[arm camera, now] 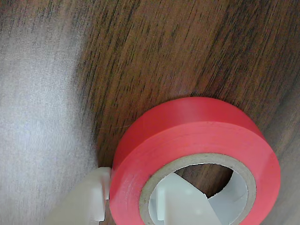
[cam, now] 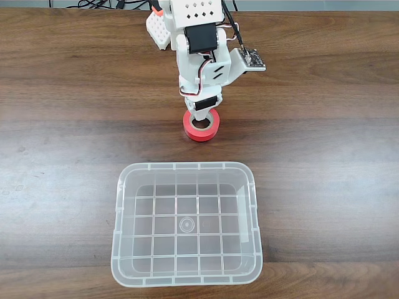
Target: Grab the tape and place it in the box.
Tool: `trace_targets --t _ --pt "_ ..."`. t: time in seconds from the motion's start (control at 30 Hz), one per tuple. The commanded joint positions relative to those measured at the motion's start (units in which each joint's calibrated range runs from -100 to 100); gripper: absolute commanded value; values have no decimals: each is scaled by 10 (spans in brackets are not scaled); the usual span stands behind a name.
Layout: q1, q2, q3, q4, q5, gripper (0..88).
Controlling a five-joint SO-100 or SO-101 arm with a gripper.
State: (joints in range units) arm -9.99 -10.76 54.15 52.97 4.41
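Tape (arm camera: 197,154) sits flat on the worktop (cam: 75,124), its wall straddled by the jaws (arm camera: 131,206), one finger in the core, one outside; grip closed. Light, stiff, slick-sided. The box (cam: 187,167) waits nearby, apart.

A dark brown wood-grain counter (cam: 62,124) spans the fixed view, its grain running side to side. Pale glare lies across its lower left. Along the top edge, black cables (cam: 100,4) lie behind the counter. The wrist view shows glare at left.
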Motion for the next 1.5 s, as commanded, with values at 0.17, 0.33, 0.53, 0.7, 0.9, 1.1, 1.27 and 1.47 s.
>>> trace_targets --t 0.17,0.33,0.53,0.7,0.9,1.1,1.27,1.47 --pt "-1 -171 -228 193 2 13" --pt "-1 -220 -302 255 2 13" --pt "0 -238 -316 276 2 13" --pt "3 -238 -316 276 2 13" --pt "32 -224 -384 270 11 13" --pt "77 -98 -557 267 13 13" --pt "95 69 -736 267 9 13" --pt "93 261 -925 267 10 13"
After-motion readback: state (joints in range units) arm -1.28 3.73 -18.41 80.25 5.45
